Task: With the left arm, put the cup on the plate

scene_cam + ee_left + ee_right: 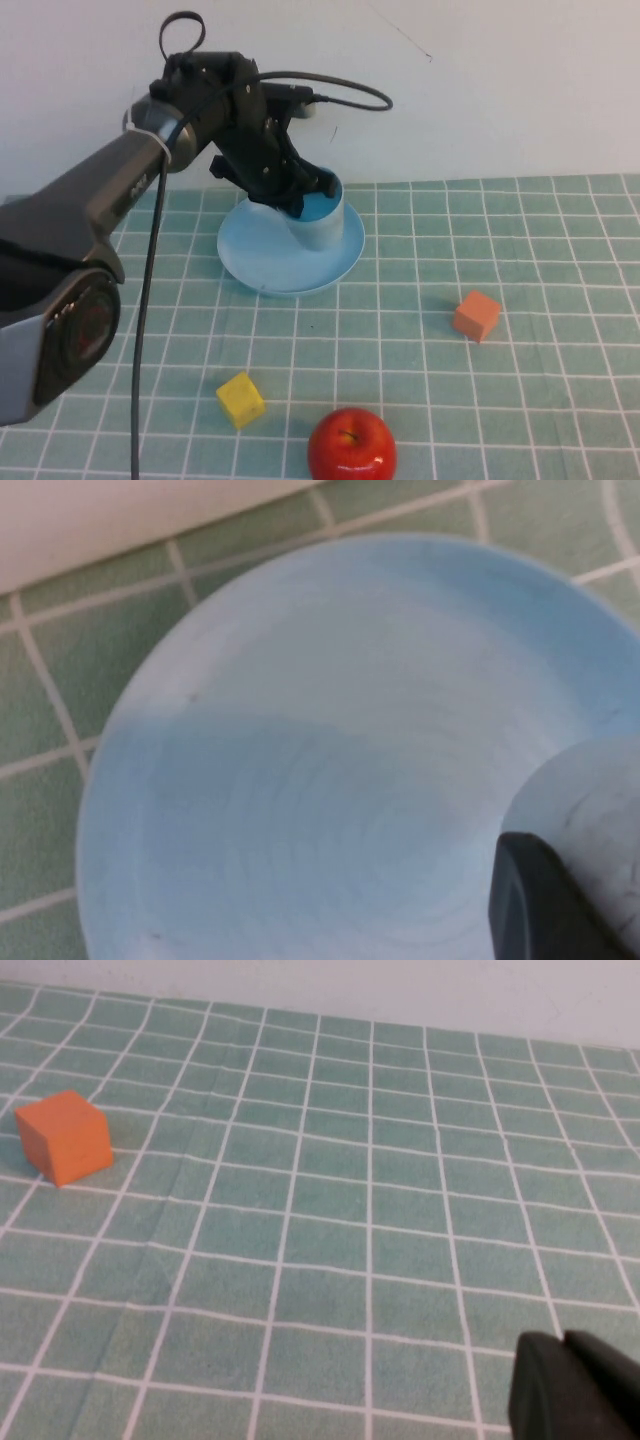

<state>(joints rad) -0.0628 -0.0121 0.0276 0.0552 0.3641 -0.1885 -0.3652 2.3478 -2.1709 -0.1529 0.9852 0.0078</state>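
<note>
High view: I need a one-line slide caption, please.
Left gripper holds the cup on the plate; right gripper is out of view.

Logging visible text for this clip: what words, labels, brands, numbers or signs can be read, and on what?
None can be read.
Left arm: a round reddish mark on its near housing, too blurred to read.
Cup, plate, orange cube, yellow cube, apple: no text.
Left gripper is at the cup's rim over the plate; right gripper hangs over the checked cloth; neither shows text.
</note>
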